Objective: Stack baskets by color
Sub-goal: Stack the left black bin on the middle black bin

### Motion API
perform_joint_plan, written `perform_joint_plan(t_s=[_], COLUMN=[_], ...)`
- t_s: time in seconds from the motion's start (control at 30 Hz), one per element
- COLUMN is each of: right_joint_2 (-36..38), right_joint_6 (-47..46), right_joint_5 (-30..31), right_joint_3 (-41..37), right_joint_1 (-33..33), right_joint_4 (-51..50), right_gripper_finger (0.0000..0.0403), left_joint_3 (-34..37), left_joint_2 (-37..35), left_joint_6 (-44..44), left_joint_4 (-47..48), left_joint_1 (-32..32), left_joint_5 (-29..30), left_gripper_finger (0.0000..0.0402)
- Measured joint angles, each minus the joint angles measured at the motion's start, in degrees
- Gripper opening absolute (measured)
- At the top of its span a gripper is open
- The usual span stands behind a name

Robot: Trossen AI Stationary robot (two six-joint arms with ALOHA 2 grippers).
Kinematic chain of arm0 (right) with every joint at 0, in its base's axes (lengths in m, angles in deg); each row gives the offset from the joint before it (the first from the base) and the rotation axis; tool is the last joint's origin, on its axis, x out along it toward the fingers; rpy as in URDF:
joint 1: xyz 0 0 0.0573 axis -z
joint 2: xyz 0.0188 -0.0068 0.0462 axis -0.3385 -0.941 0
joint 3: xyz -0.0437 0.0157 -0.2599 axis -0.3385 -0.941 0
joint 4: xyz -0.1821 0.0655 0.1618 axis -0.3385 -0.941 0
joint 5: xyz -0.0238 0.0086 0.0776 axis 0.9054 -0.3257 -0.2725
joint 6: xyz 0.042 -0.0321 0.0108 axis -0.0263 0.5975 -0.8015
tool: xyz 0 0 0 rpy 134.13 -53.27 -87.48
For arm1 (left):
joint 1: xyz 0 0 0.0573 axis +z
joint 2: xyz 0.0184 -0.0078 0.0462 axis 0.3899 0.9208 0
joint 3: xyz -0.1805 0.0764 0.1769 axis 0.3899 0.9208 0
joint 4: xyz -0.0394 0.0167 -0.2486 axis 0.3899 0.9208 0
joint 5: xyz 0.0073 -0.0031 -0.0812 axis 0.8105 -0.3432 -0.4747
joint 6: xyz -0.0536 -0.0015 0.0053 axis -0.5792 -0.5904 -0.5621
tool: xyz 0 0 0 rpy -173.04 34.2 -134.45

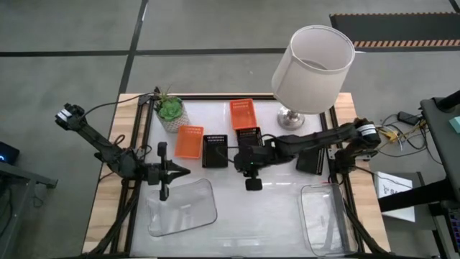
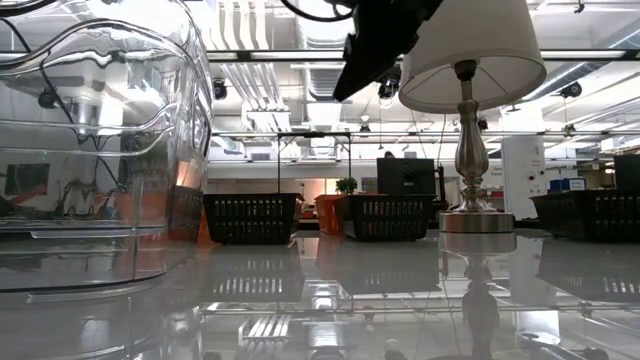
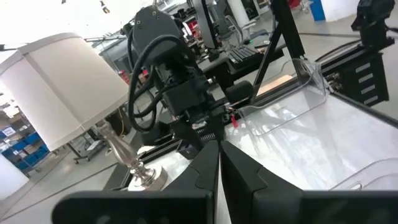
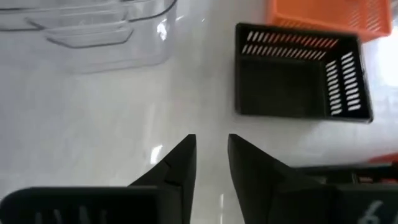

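Two orange baskets (image 1: 189, 142) (image 1: 243, 114) and three black baskets (image 1: 214, 151) (image 1: 249, 137) (image 1: 314, 160) stand on their bottoms on the white table. Two clear trays (image 1: 182, 207) (image 1: 328, 219) lie near the front edge. My right gripper (image 1: 235, 161) hangs above the table just right of the left black basket (image 4: 301, 71), slanting down toward it, slightly open (image 4: 211, 155) and holding nothing. My left gripper (image 1: 185, 171) hovers level by the left tray's far edge, shut (image 3: 219, 155) on nothing.
A lamp with a white shade (image 1: 314, 68) stands at the back right on a metal foot (image 1: 290, 119). A green potted plant (image 1: 171, 111) sits at the back left. In the low view the clear tray (image 2: 90, 150) fills the left foreground.
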Motion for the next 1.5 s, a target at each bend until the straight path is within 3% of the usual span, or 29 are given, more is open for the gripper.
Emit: perform_joint_plan(t_s=[0.33, 0.57, 1.23, 1.5], right_joint_2=[-5.27, -10.26, -19.95, -20.06], right_joint_6=[7.29, 9.87, 12.89, 13.71], right_joint_5=[6.74, 7.15, 6.61, 6.70], right_joint_3=[-2.77, -2.77, -2.77, -2.77], right_joint_1=[-0.04, 0.55, 3.39, 3.70], right_joint_4=[14.02, 21.30, 30.56, 30.72], right_gripper_finger=[0.0158, 0.0175, 0.0121, 0.0063], left_joint_3=[0.00, 0.00, 0.00, 0.00], left_joint_2=[0.31, 0.19, 0.06, 0.18], left_joint_6=[0.49, 1.09, 1.96, 1.94], left_joint_4=[0.43, 0.51, 0.55, 0.60], left_joint_1=[0.00, 0.00, 0.00, 0.00], left_joint_5=[0.00, 0.02, 0.10, 0.13], left_gripper_finger=[0.0000, 0.0000, 0.0000, 0.0000])
